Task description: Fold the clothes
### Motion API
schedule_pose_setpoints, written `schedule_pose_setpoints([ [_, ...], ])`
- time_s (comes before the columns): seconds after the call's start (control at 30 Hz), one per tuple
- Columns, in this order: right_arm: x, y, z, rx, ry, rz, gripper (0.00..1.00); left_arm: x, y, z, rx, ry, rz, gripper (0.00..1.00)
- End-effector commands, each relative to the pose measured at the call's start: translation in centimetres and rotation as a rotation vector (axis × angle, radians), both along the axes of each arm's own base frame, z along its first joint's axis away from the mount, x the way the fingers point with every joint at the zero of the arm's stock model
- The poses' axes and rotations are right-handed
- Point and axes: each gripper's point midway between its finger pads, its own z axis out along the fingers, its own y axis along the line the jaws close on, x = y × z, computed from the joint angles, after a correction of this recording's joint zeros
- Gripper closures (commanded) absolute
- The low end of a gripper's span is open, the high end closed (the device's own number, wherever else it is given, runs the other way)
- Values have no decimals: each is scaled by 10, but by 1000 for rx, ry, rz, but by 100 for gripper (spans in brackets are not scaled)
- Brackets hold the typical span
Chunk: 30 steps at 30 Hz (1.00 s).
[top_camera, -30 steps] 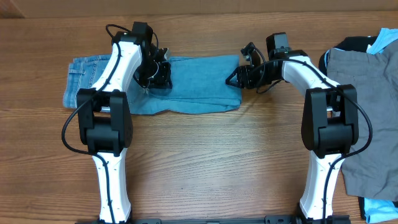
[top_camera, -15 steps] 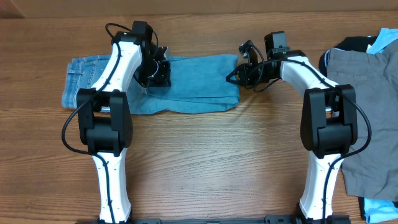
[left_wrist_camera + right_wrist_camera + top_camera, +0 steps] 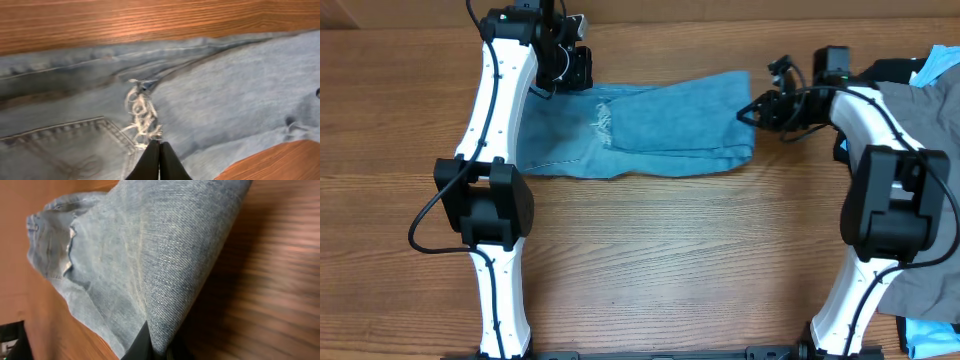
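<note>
Lying across the far half of the desk (image 3: pixel 650 260), light-blue jeans (image 3: pixel 660 125) were held at the right end by the right robot arm. The left end effector (image 3: pixel 572 68) had its fingers pressed together in the air above the jeans. Its wrist view showed the closed fingertips just below a frayed tear (image 3: pixel 142 117) and beside the stitched corner of a pocket (image 3: pixel 75 147). The right end effector (image 3: pixel 756 108) was clamped on the right end, where a fold of denim ran in between its fingertips, as the right wrist view showed. Away from that grip the cloth lay mostly flat on the wood, with the near edge slightly rumpled. Grey trousers (image 3: pixel 930 140) lay at the right edge of the desk, partly under the right arm. A black garment (image 3: pixel 885 70) and a pale-blue garment (image 3: pixel 942 62) showed at their far end.
</note>
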Motion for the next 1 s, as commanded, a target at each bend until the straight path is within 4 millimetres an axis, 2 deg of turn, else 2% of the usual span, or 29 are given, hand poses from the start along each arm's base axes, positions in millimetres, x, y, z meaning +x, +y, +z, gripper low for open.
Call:
schedule_pose_setpoints([
  [0.0,0,4,12,-70,-60,37,96,-6,-27,-15,-17,30,-37,96],
  [0.13,-4,5,11,-65,-38,38,96,-9,-67,-34,-29,30,-110,96],
  [0.2,-9,5,10,-63,-14,40,96,-6,-78,-53,2,36,-101,96],
  [0.27,-14,6,8,-60,14,41,96,-5,-80,-67,10,65,-68,96],
  [0.43,-20,5,6,-69,35,52,96,-1,-72,-78,22,79,-35,96],
  [0.63,-21,3,4,-83,40,49,96,17,-49,-82,162,6,23,96],
  [0.73,-21,2,3,-94,42,46,96,20,-49,-87,178,-3,25,96],
  [0.87,-19,2,3,-95,33,46,96,21,-37,-107,248,16,53,96],
  [0.97,-19,2,3,-94,34,46,96,15,-35,-134,264,65,42,96],
])
